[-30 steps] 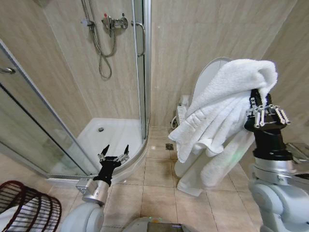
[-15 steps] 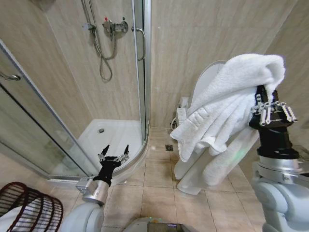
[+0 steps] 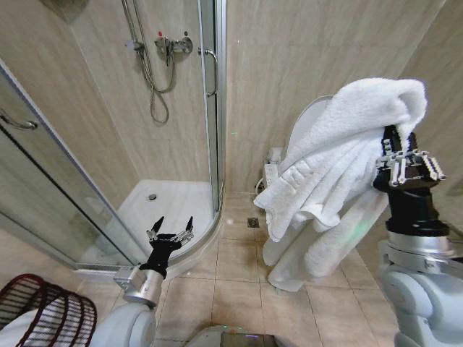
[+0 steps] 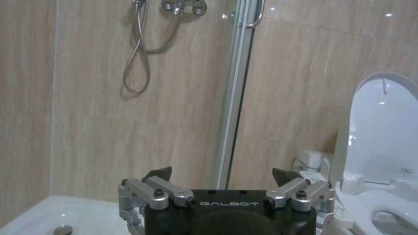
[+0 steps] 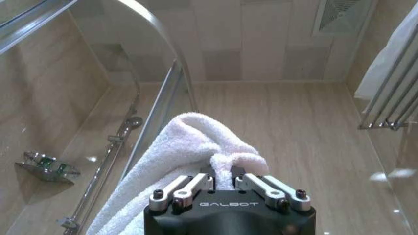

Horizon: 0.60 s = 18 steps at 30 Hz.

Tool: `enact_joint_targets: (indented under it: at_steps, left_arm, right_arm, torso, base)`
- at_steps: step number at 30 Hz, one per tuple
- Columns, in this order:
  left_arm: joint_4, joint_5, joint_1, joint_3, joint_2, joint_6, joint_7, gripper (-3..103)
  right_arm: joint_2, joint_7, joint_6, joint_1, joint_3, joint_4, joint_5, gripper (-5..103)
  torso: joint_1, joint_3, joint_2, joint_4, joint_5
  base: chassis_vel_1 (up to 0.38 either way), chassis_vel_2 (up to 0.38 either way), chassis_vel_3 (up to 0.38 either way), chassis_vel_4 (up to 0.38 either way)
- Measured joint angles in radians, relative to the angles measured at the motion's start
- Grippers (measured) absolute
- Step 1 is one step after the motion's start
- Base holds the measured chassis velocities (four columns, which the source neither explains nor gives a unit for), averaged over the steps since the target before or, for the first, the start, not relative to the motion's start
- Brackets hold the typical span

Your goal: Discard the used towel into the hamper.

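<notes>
A: Hamper (image 3: 43, 318) low at far left, on the floor. Left gripper (image 3: 171, 233) parked beside it, spread wide, holding nothing.

B: Right gripper (image 3: 405, 163) raised high, clamped on a bunched fold of towel (image 3: 333, 166). Soft, floppy, probably light; pinched fold looks best.

Fluffy terry-cloth towel (image 3: 340, 155); glossy wall tiles (image 3: 289, 58); wire-slatted hamper (image 3: 51, 314).

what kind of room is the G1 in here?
A bathroom, most likely in a home or hotel. It has a glass corner shower enclosure with a wall mixer and hose, a toilet with its lid up, and tiled walls and floor. A wall towel rail is there too.
</notes>
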<state>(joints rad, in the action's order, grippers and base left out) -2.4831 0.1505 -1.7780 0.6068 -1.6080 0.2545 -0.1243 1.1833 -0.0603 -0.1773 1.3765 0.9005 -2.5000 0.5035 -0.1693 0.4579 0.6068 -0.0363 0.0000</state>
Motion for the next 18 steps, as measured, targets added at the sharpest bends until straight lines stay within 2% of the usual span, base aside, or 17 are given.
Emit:
enact_joint_targets:
  at_steps: [18]
  left_arm:
    - [0.000,0.000,0.000,0.000,0.000,0.000,0.000,100]
  right_arm:
    - [0.004,-0.002,-0.002,0.005,0.007,0.000,0.008,13]
  torso:
    - [-0.032,0.046,0.078,0.0000,0.0000]
  base:
    - [0.000,0.000,0.000,0.000]
